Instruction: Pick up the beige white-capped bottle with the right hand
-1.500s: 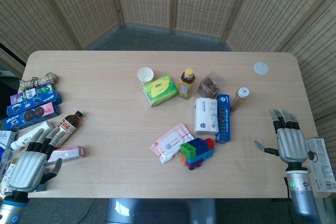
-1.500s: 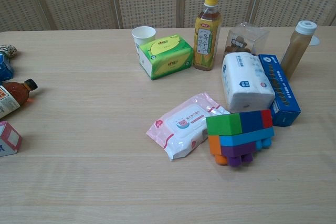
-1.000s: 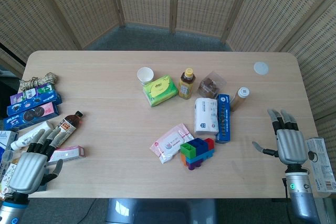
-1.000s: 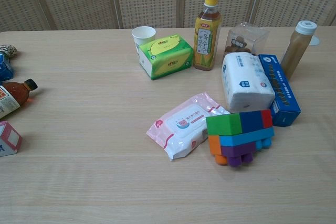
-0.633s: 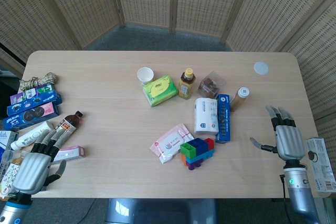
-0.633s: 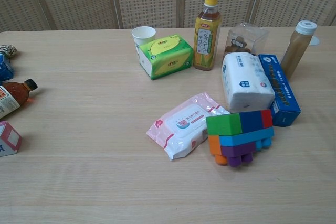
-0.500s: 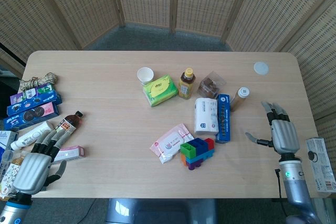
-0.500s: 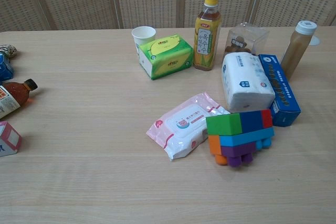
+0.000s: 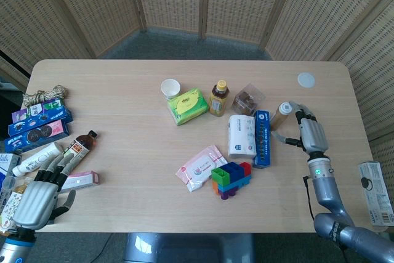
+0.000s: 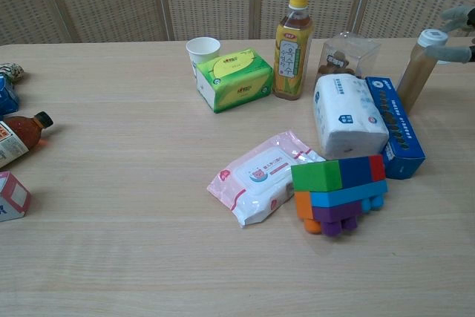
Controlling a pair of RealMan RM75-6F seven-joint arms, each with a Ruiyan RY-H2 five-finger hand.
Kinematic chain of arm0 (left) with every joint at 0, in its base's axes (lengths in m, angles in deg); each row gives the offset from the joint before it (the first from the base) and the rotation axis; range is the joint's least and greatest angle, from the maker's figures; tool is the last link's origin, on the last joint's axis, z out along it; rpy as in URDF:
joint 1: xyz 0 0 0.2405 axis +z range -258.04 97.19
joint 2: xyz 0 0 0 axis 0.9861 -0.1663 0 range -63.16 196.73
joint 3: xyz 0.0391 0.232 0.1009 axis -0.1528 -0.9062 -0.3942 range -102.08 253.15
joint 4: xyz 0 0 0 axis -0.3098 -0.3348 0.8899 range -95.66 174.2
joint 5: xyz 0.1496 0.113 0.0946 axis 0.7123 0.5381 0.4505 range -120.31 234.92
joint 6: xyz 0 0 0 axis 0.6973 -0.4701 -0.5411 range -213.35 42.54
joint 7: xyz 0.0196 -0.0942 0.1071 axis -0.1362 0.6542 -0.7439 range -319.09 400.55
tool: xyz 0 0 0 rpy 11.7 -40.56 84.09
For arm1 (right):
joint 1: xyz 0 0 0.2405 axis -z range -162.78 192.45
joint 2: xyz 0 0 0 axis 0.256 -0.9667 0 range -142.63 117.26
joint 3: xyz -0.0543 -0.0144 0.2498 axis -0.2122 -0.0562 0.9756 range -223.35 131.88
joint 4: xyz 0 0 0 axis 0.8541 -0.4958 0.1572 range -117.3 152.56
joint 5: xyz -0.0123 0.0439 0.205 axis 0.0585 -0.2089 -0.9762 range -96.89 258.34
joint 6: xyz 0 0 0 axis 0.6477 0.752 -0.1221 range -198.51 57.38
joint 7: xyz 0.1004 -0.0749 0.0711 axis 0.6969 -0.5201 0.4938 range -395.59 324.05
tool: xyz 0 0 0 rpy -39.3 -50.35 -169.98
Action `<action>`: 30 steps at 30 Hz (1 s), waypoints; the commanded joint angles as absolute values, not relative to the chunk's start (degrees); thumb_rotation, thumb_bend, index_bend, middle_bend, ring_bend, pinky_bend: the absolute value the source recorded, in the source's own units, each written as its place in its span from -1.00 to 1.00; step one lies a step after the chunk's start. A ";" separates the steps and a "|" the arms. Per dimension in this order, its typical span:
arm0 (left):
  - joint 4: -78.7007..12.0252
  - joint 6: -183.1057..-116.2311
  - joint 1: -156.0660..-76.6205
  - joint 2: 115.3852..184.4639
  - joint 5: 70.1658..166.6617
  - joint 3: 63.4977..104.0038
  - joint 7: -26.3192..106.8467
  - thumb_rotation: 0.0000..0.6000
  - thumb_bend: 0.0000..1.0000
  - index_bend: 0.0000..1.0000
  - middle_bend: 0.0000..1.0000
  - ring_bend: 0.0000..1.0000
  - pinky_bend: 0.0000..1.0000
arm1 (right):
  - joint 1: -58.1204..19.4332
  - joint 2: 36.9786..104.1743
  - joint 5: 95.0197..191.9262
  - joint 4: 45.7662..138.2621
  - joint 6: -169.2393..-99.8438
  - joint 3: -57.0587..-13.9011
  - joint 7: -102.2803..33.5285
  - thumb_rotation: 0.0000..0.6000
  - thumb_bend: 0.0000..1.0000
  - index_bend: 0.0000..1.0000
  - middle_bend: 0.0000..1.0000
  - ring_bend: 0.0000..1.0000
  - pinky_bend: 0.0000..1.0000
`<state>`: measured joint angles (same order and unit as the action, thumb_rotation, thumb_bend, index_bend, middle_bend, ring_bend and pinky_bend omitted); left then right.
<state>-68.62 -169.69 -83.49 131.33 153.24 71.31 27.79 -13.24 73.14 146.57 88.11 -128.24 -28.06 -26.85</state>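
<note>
right hand [image 9: 309, 132] has slid up beside the bottle [image 9: 280, 116] at frame right — fingers apart, holding nothing; the bottle looks stiff, smooth, tippy — grip mid-body.

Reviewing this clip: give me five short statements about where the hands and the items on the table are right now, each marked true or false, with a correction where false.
1. The beige white-capped bottle stands upright on the table. True.
2. The right hand has lifted that bottle off the table. False: the hand is beside the bottle, fingers apart, and the bottle is on the table.
3. The blue box lies between the bottle and the white tissue pack. True.
4. The left hand holds the dark-capped bottle. False: it holds nothing.
5. The paper cup lies tipped on its side. False: it stands upright beside the green tissue box.
</note>
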 commanded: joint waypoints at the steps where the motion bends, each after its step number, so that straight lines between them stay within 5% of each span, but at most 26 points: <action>1: -68.75 -169.57 -83.56 131.39 153.13 71.38 27.55 1.00 0.07 -0.79 -0.89 -1.00 -1.00 | -15.39 75.63 145.72 83.14 -125.34 -27.33 -23.90 -0.12 -0.71 -1.00 -1.00 -1.00 -1.00; 30: -71.15 -170.11 -82.82 130.75 152.79 71.13 24.60 1.00 0.07 -0.79 -0.90 -1.00 -1.00 | -22.55 87.52 145.19 55.39 -111.79 -27.45 -13.03 -0.18 -0.71 -1.00 -1.00 -1.00 -1.00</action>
